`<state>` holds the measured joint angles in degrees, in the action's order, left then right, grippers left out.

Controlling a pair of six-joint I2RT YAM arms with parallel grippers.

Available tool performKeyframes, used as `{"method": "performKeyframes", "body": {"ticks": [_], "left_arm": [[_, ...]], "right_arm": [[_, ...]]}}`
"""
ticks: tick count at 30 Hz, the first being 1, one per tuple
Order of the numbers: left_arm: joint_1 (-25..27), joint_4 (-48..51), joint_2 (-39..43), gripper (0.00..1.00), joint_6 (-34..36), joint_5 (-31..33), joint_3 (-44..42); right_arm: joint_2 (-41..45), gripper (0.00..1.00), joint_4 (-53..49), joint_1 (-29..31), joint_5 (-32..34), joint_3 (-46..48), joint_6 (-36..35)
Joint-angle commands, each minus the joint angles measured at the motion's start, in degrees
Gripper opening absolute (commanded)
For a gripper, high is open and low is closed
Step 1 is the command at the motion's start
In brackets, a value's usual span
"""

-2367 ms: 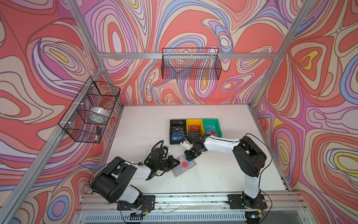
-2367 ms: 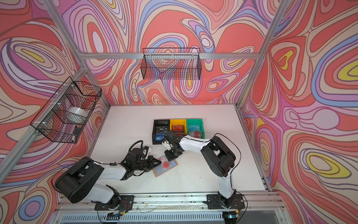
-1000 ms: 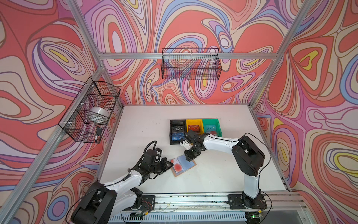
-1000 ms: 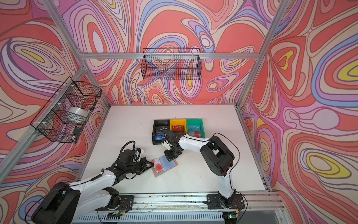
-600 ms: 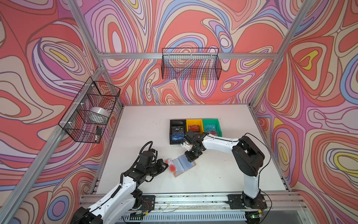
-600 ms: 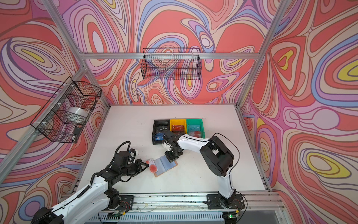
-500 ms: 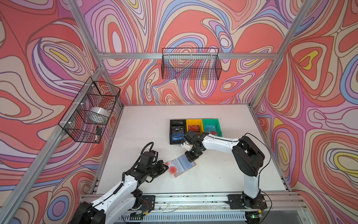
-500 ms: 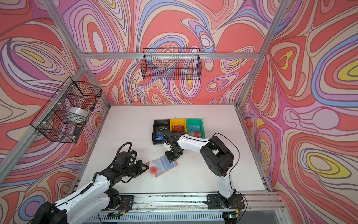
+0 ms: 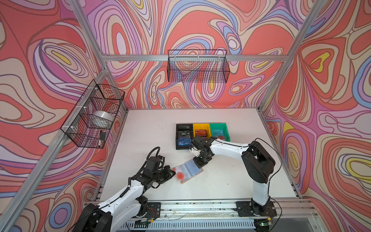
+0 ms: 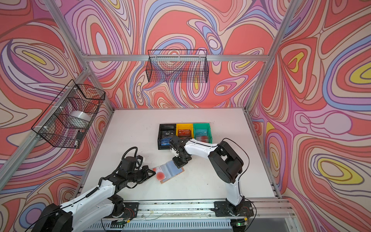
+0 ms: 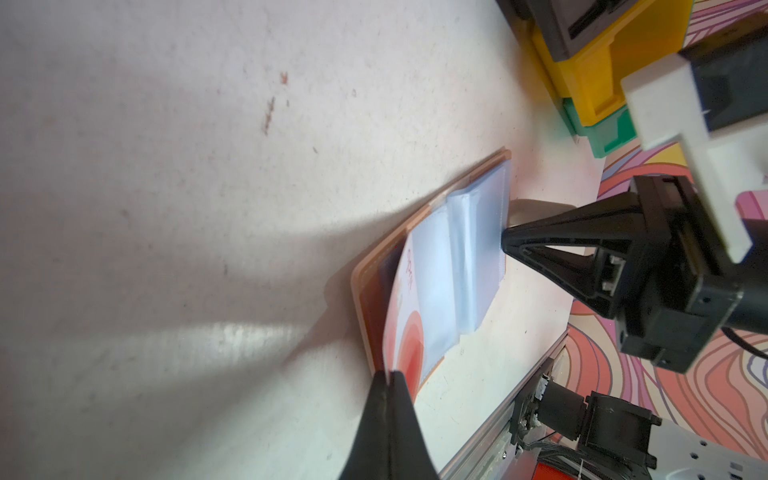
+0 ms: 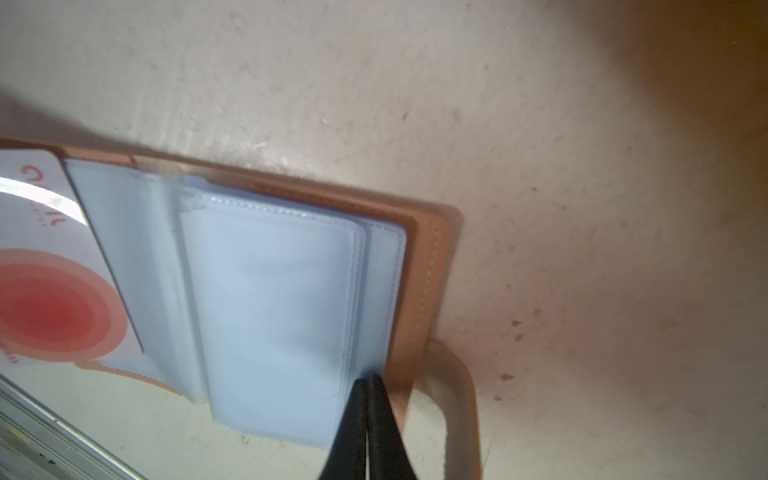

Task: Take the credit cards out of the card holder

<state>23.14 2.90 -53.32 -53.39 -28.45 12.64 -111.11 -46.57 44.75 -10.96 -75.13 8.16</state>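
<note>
One card [image 11: 409,340] edge pinched, holder [image 12: 432,270] edge pressed

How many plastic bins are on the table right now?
3, in a row at the back: black bin leftmost, yellow bin middle, green bin rightmost in both top views. The right arm partly covers them; no others visible.

Entry, as I see it: card holder [image 9: 191,169] lies open on the table [image 9: 144,130], front of centre. A credit card [image 9: 179,174] juts from its left side, pinched by my left gripper [image 9: 172,171]. My right gripper [image 9: 198,163], tips together, presses its rear-right edge. A row of bins [image 9: 201,125] stands behind it.
</note>
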Motion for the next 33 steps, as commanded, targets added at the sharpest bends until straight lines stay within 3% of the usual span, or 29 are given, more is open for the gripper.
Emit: {"method": "performKeyframes", "body": {"ticks": [1,9,25,33], "left_arm": [[-0.5,1.1,0.0,0.0,0.1,1.5,-1.0],[-0.4,0.7,0.0,0.0,0.0,1.0,-0.6],[-0.5,0.6,1.7,0.0,0.3,-1.7,0.9],[-0.4,0.2,4.2,0.0,0.4,-7.7,9.1]], "right_arm": [[-0.7,0.07,-0.6,0.1,0.1,0.4,0.0],[-1.4,0.07,3.1,1.2,-4.5,0.8,1.1],[1.5,0.08,-0.6,1.2,0.7,-0.7,-0.5],[7.7,0.22,-9.8,0.9,2.4,-9.4,-1.1]]}}
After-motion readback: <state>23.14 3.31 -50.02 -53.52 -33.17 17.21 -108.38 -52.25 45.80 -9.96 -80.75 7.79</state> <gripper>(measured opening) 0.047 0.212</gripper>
